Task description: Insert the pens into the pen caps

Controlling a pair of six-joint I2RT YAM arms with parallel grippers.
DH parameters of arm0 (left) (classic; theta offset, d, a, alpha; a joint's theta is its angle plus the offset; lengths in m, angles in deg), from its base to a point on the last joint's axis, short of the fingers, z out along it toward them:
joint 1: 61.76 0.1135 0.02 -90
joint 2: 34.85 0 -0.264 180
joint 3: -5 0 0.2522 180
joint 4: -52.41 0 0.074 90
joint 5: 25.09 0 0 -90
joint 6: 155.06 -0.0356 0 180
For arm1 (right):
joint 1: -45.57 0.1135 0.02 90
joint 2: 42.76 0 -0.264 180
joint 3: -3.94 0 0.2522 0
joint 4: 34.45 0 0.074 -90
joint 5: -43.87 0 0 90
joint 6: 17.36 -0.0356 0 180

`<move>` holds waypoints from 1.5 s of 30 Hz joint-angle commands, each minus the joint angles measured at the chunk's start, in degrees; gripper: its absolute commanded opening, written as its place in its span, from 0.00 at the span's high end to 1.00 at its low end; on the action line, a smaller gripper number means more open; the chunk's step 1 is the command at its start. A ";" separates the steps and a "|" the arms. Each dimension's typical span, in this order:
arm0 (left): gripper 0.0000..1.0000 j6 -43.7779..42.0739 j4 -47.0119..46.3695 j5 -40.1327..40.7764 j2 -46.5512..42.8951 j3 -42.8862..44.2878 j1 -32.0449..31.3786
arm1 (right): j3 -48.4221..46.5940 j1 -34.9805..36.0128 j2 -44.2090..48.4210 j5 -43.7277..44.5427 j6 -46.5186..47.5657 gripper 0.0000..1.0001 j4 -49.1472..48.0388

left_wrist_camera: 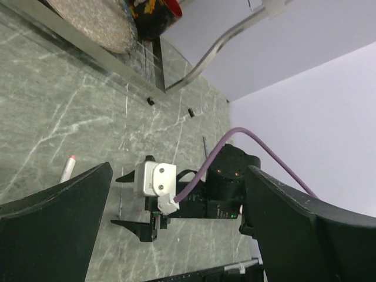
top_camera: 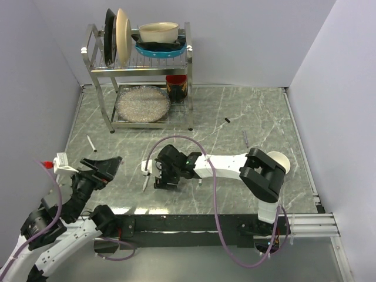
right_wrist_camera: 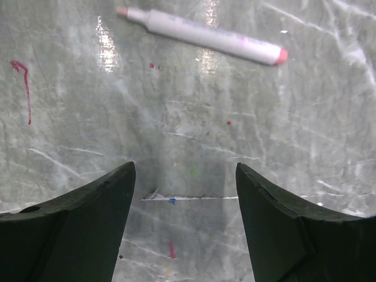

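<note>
Left gripper (top_camera: 103,166), lower left of the overhead frame: fingers spread wide, holding nothing. Right gripper (right_wrist_camera: 185,170), just left of centre in the overhead frame: fingers spread and empty, aimed low over the marble table (top_camera: 264,111). A pink-ended pen (right_wrist_camera: 202,36) lies flat just beyond its fingertips, untouched. A second pen (top_camera: 91,143) lies at mid-left, beyond the left gripper and apart from it. A third pen (top_camera: 244,138), greyish and thin, lies right of centre, well apart from both grippers. Farther back, the left wrist view shows a black pen cap (left_wrist_camera: 190,111) on the table and a black foot of the dish rack (top_camera: 100,64), which stands at upper left.
</note>
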 commanded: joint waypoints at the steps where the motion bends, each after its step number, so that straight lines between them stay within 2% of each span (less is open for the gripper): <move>1: 0.02 1.23 -0.18 5.03 -0.60 0.69 0.05 | -5.63 -0.47 0.09 -0.48 0.27 0.24 -0.26; 4: 0.09 3.80 2.11 6.79 3.42 -0.37 -0.04 | -4.94 -2.40 2.98 -4.25 -6.47 0.26 -2.08; 6: 0.14 3.80 3.34 6.79 7.55 0.33 -0.04 | -0.03 -4.24 8.33 -4.00 -13.75 0.26 -8.14; 7: 0.17 3.80 3.87 7.06 12.71 0.77 -0.04 | 1.99 -4.69 10.53 -3.13 -16.15 0.26 -12.51; 10: 0.20 4.50 6.59 7.93 24.22 3.40 -0.04 | 9.38 -5.05 19.58 3.46 -24.31 0.25 -17.29; 13: 0.21 7.22 7.39 7.50 33.11 4.99 0.05 | 12.99 -4.96 27.49 8.98 -29.86 0.26 -16.61; 16: 0.20 11.86 5.99 6.97 37.62 2.80 0.48 | 16.68 -5.05 35.23 14.09 -35.32 0.27 -16.07; 18: 0.23 14.17 4.85 5.92 38.60 -0.62 2.75 | 20.37 -4.96 41.55 16.47 -38.13 0.27 -17.47; 20: 0.26 14.26 -0.24 1.21 38.69 -4.91 5.57 | 23.52 -4.96 47.16 16.92 -39.20 0.27 -18.97; 24: 0.30 9.87 -11.31 -11.79 39.21 -11.26 18.64 | 26.70 -4.87 54.04 14.81 -40.61 0.28 -21.34; 26: 0.34 11.00 -14.12 -14.82 40.97 -13.02 21.31 | 27.32 -4.87 56.24 15.07 -40.70 0.28 -21.35; 31: 0.33 19.95 -12.92 -12.90 43.69 -13.29 22.11 | 26.97 -4.78 58.27 15.87 -39.91 0.28 -19.59; 37: 0.34 23.57 -13.26 -12.98 49.32 -13.47 22.28 | 26.97 -4.87 58.45 15.25 -40.17 0.29 -19.76; 39: 0.40 23.41 -14.66 -12.46 51.77 -13.56 22.46 | 27.23 -4.87 58.54 15.25 -40.43 0.30 -19.94; 40: 0.49 23.32 -15.19 -11.93 52.48 -13.56 22.55 | 27.23 -4.78 58.62 15.16 -40.44 0.30 -19.94; 42: 0.60 22.44 -16.16 -11.14 54.32 -13.12 22.99 | 27.23 -4.78 58.71 14.99 -40.61 0.30 -19.85; 43: 0.72 21.83 -17.29 -10.09 54.94 -12.42 23.07 | 27.15 -4.78 58.80 14.90 -40.61 0.30 -19.50; 45: 0.84 20.60 -17.83 -8.85 56.52 -11.10 23.25 | 27.06 -4.78 58.89 14.99 -40.44 0.30 -19.15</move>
